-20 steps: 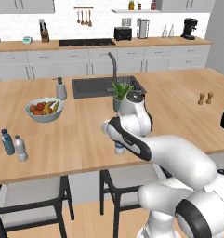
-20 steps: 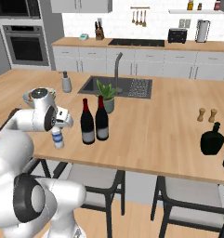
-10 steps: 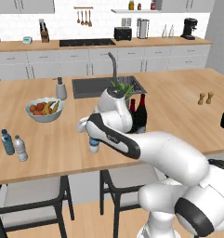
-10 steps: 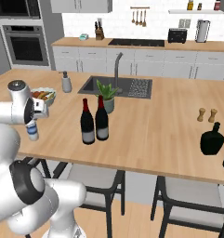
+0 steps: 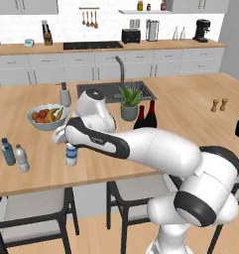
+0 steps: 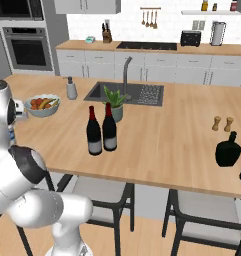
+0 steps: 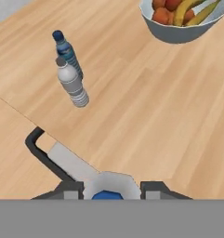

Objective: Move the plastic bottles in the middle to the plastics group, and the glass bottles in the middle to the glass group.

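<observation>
Here, fruit bowl (image 5: pixel 45 117) full, fingers (image 7: pixel 155 188) gripping water bottle (image 5: pixel 71 154)

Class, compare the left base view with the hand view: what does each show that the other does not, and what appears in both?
Left base view only: the two wine bottles beside the potted plant, the sink, the salt and pepper shakers, and the back counter with its appliances.

Hand view only: no further objects.

Both: the blue-tinted bottle and the clear greyish bottle standing together, the fruit bowl, the wooden counter, a dark chair frame below the counter edge, and the water bottle between the jaws.
</observation>
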